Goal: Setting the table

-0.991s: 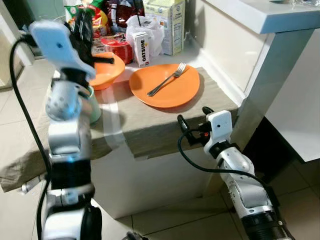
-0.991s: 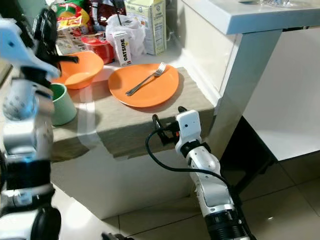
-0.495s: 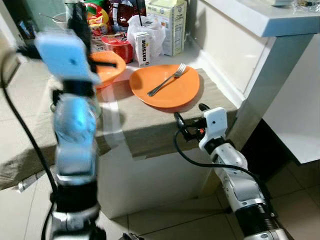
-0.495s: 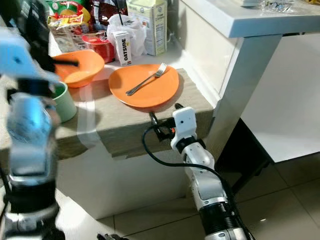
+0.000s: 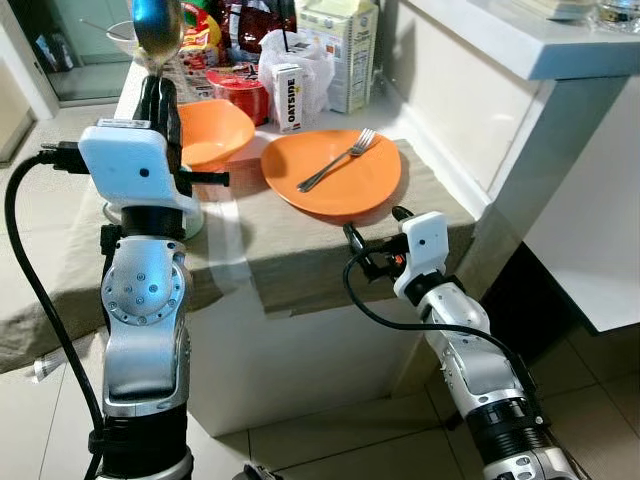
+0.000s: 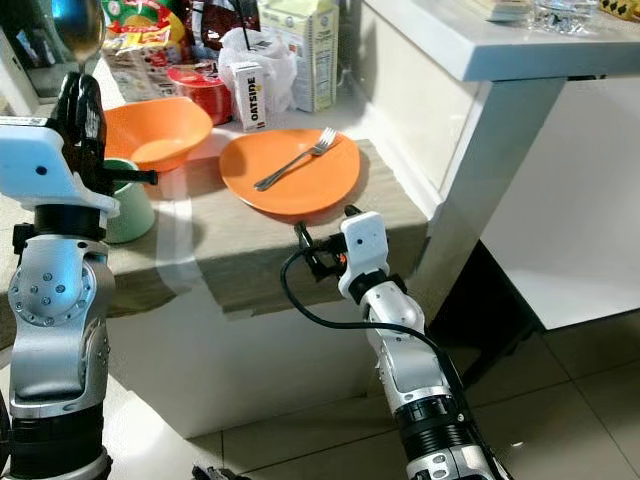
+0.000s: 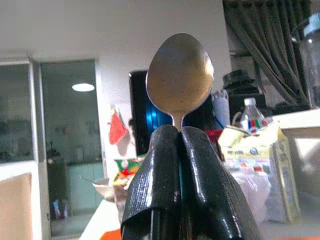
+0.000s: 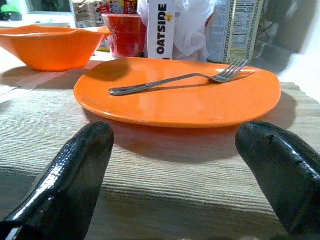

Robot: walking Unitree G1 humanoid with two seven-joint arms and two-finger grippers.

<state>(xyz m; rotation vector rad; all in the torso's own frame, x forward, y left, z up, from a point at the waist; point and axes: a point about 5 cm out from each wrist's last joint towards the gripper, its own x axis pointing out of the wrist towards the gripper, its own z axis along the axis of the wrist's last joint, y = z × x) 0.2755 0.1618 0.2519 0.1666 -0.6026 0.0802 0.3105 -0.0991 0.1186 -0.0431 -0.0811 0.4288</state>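
Even, bright indoor light fills the head views, which are sharp, with a pale glare stripe on the table cloth (image 5: 300,250) just to the right of the left gripper (image 5: 158,95) and a soft shadow under the orange plate (image 5: 332,172) ahead of the right gripper (image 8: 175,170). The left wrist view is dimmer and grainy, the room behind the spoon (image 7: 179,80) hazy. In the right wrist view the near fingers (image 8: 75,175) are fairly sharp.

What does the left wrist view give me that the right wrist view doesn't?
Left wrist view: the left claw shut on a spoon, bowl end up, with a glass door and a water bottle behind.

Right wrist view: the right claw open at the cloth's edge, facing the orange plate with the fork lying on it, and the orange bowl.

Both: the tall carton and white bag.
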